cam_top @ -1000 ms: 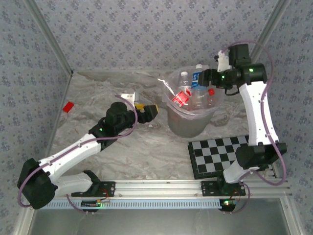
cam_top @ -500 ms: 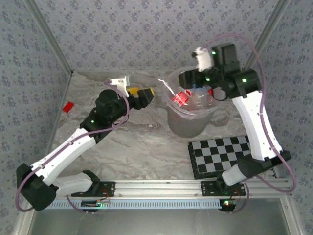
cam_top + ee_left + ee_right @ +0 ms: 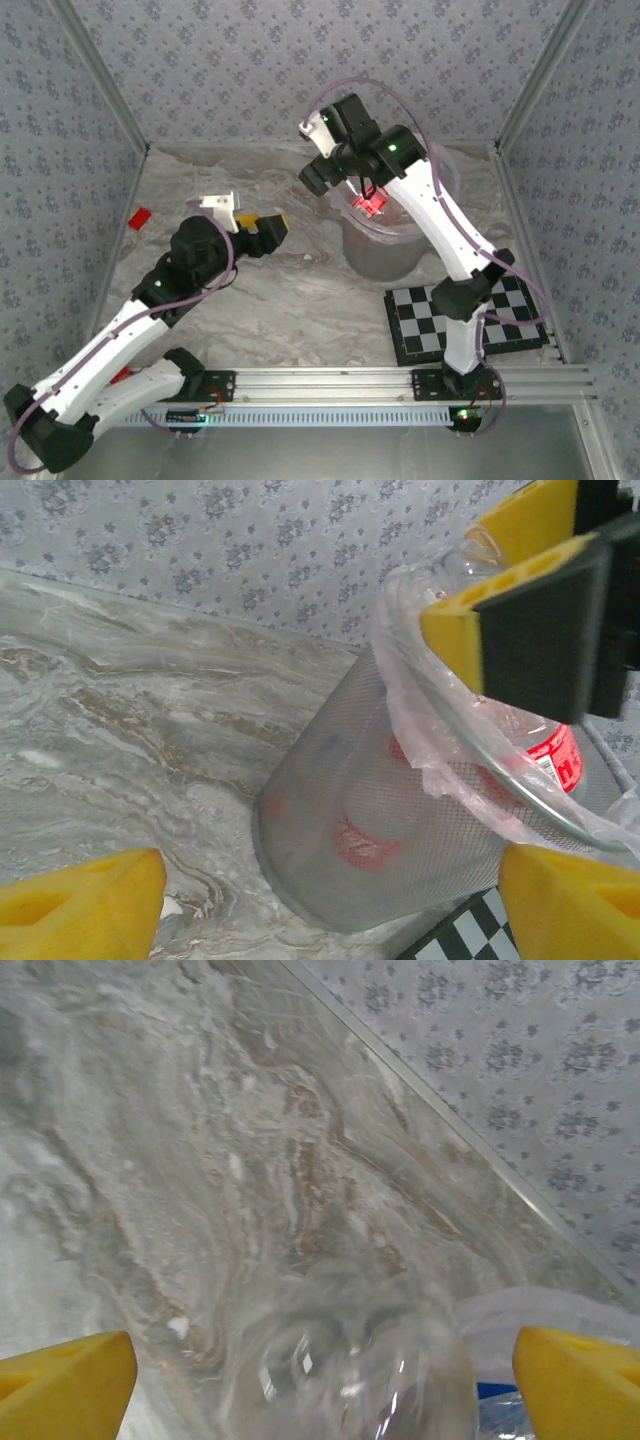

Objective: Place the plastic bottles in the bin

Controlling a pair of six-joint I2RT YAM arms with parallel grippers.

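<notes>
Backing a marbled grey table (image 3: pixel 300 300), floral-patterned walls (image 3: pixel 250 70), left gripper (image 3: pixel 325 905) spread apart, right gripper (image 3: pixel 320 1380) spread apart

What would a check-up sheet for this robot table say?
Surface: marbled grey table.
Job's things: bin upright, lined with a bag; a red-labelled bottle inside; a clear bottle between the right claw's fingers.
Clutter: red block near the left wall; checkerboard beside the bin.
Claws: left claw open, holding nothing, aimed at the bin; right claw open over the bin's rim.
Cables: purple cables loop along both arms; no snag seen.
Surroundings: patterned walls; metal rail at the near edge.
</notes>
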